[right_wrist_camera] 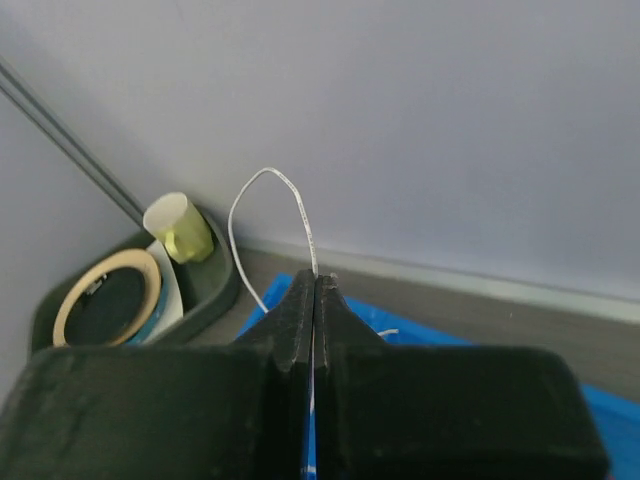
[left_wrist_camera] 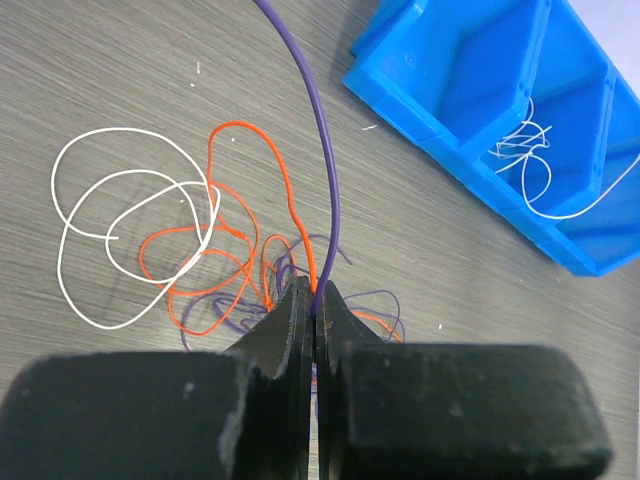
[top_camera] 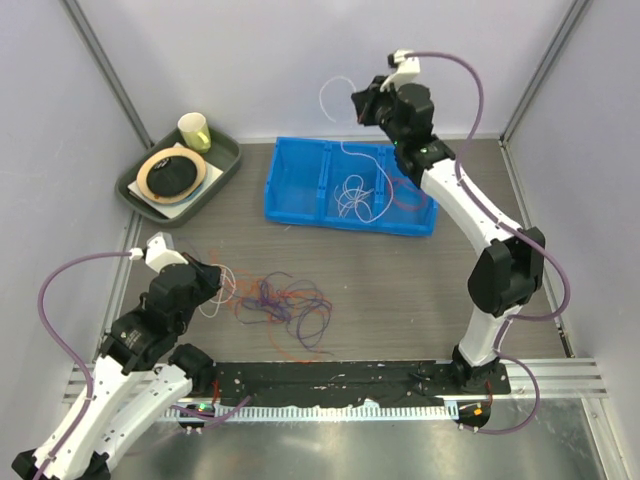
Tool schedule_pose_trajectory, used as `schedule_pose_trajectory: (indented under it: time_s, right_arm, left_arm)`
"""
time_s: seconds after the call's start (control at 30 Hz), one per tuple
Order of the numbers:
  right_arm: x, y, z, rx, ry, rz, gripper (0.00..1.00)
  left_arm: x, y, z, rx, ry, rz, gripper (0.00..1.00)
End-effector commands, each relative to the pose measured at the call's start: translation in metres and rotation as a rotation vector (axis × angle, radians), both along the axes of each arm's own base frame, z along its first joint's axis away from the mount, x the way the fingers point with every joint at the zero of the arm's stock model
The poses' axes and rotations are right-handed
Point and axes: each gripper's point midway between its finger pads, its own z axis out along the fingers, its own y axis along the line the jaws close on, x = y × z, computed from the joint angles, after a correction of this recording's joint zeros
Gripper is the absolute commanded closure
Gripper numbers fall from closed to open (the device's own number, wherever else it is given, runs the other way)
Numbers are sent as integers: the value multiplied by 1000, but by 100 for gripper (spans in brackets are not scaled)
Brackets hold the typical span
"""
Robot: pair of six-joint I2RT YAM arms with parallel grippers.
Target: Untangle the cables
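Top external shows the blue bin (top_camera: pixel 297 190) holding a few white cables (top_camera: pixel 352 195) (sorted, I judge), while most of the cables (top_camera: pixel 285 305) lie tangled on the table (top_camera: pixel 400 300). The right gripper (top_camera: pixel 360 100) pinches a white cable (right_wrist_camera: pixel 265 190) above the bin. The left gripper (left_wrist_camera: pixel 316 300) clamps a purple cable (left_wrist_camera: pixel 325 200) and an orange cable at the tangle.

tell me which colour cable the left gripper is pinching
The purple cable and an orange cable: both run up out of the shut left gripper, while the white cables lie loose on the table.
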Motion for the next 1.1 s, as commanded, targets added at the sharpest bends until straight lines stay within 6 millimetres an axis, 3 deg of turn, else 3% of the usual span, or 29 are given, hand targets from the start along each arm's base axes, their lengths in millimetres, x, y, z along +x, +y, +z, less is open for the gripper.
schedule_pose_trajectory:
  time_s: [0.0,0.03,0.07,0.1,0.13,0.27,0.37,0.4,0.47,0.5,0.53,0.67,0.8,1.07]
  right_arm:
    - [-30,-6,25,31,-100,-42,99]
    - [-38,-11,33,54,-129,-62,99]
    - [-41,-13,25,57,-127,-78,99]
    - [-45,-9,1,41,-92,-79,99]
    - [-48,-15,3,58,-103,-112,99]
    - [-44,-14,-35,27,-35,-150,99]
    - [-39,-4,-28,8,-27,-147,99]
    - [-40,-1,5,34,-72,-141,99]
    - [-47,10,26,34,-85,-142,99]
    - [-53,9,53,42,-132,-153,99]
    - [-62,20,63,46,-146,-136,99]
    - [-84,30,95,102,-202,-102,99]
    - [-85,40,103,124,-244,-54,99]
    - [-55,51,67,18,-243,-97,99]
  left_arm:
    - [2,5,11,-4,-38,25,100]
    - [1,6,11,-4,-37,27,100]
    - [1,6,10,-3,-34,25,100]
    - [1,6,10,-4,-37,27,100]
    - [1,5,9,-5,-36,24,100]
    - [1,4,10,-6,-35,19,100]
    - [3,3,8,1,-27,17,100]
    - [3,3,8,3,-25,16,100]
    - [4,2,6,9,-17,14,100]
    - [4,2,6,10,-16,14,100]
    - [5,2,5,9,-17,14,100]
    - [4,3,8,0,-34,19,100]
    - [1,5,10,-9,-46,21,100]
    - [-1,6,8,-10,-40,25,100]
